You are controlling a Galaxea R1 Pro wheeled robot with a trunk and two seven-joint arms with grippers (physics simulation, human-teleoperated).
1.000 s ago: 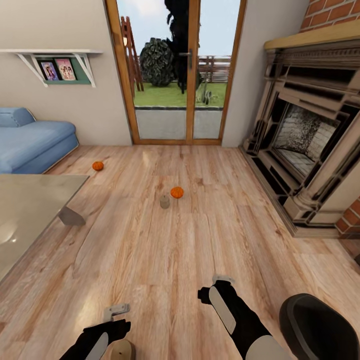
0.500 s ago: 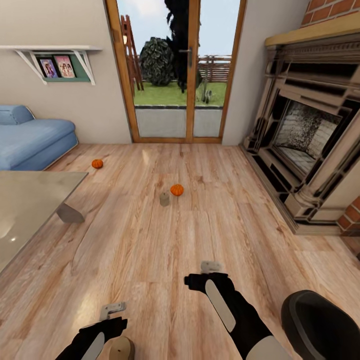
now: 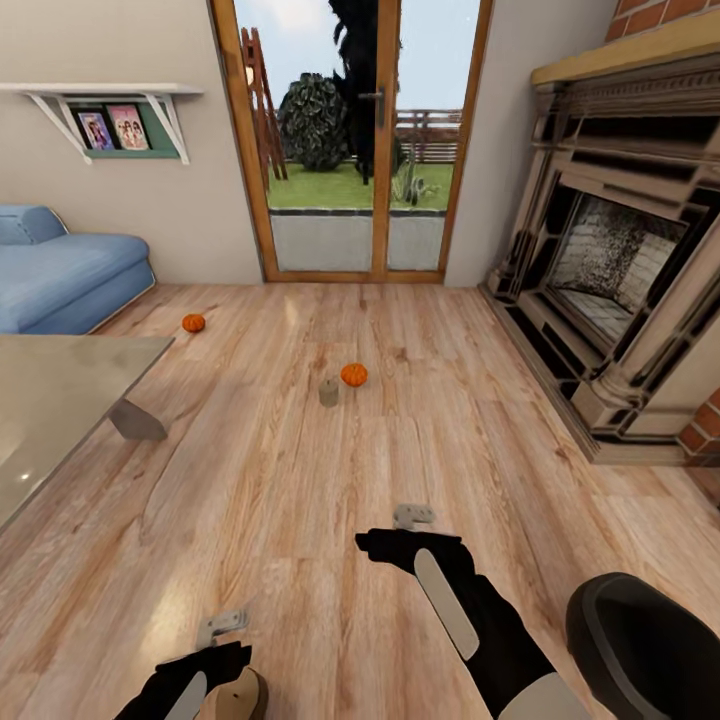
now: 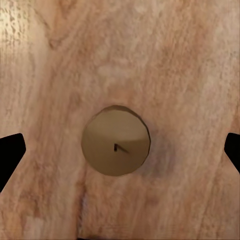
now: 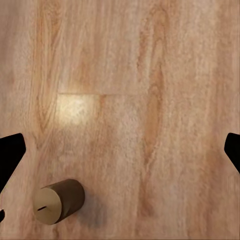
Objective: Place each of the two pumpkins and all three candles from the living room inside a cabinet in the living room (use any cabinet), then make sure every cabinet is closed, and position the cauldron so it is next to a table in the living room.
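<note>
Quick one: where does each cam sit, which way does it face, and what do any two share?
Head: on the robot's head, looking forward and down over floor; left tool, right tool and both forearms show.
Left wrist: by the left tool, facing down at a candle; dark fingertips at the edges.
Right wrist: by the right tool, facing the floor; a candle shows.
Shared: the left wrist candle also shows in head view.
</note>
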